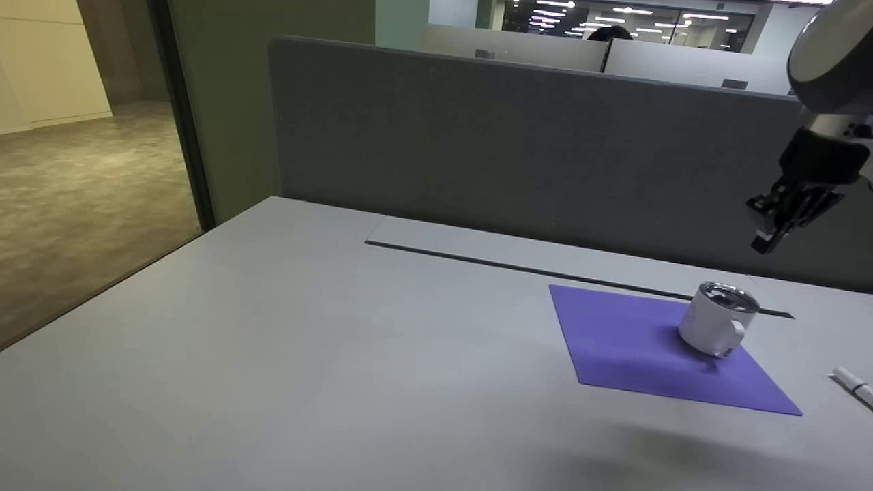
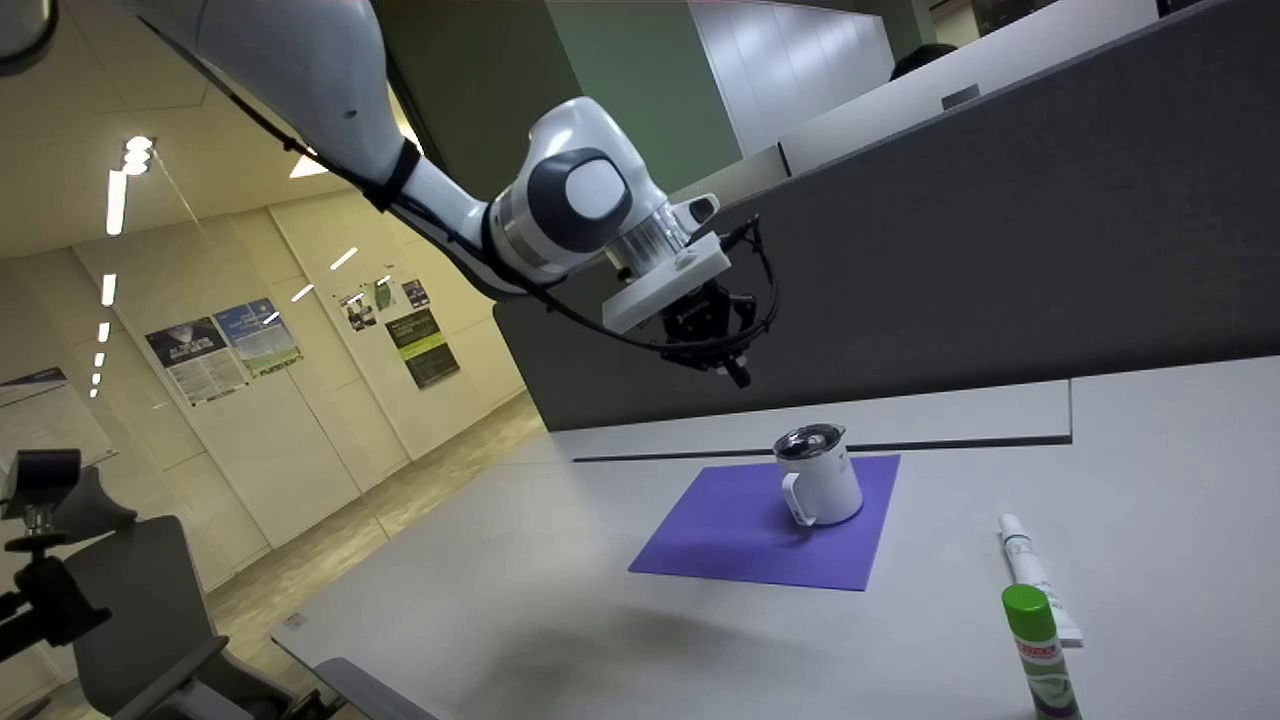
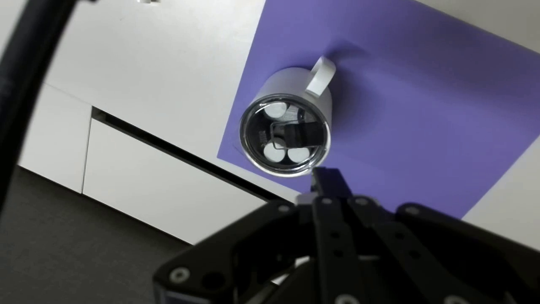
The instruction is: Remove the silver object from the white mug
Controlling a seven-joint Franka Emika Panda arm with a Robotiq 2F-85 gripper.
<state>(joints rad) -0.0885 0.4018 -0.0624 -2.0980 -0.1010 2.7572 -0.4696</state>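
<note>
The white mug (image 1: pixel 709 327) stands upright on the purple mat (image 1: pixel 620 341); it also shows in an exterior view (image 2: pixel 830 492) and the wrist view (image 3: pixel 291 80). A clear lid (image 3: pixel 283 131) with a shiny silver rim and a dark slider covers its top. White round shapes show at the lid, perhaps reflections. No separate silver object shows, and the inside of the mug is hidden. My gripper (image 1: pixel 764 242) is above the mug, apart from it. In the wrist view the fingertips (image 3: pixel 332 182) are together, holding nothing visible, beside the mug's rim in the picture.
A white tube (image 2: pixel 1032 568) and a green-capped stick (image 2: pixel 1042 650) lie or stand near the mat. A dark slot (image 1: pixel 477 260) runs along the table's back. A grey partition (image 1: pixel 532 157) stands behind it. A cable loops around the wrist.
</note>
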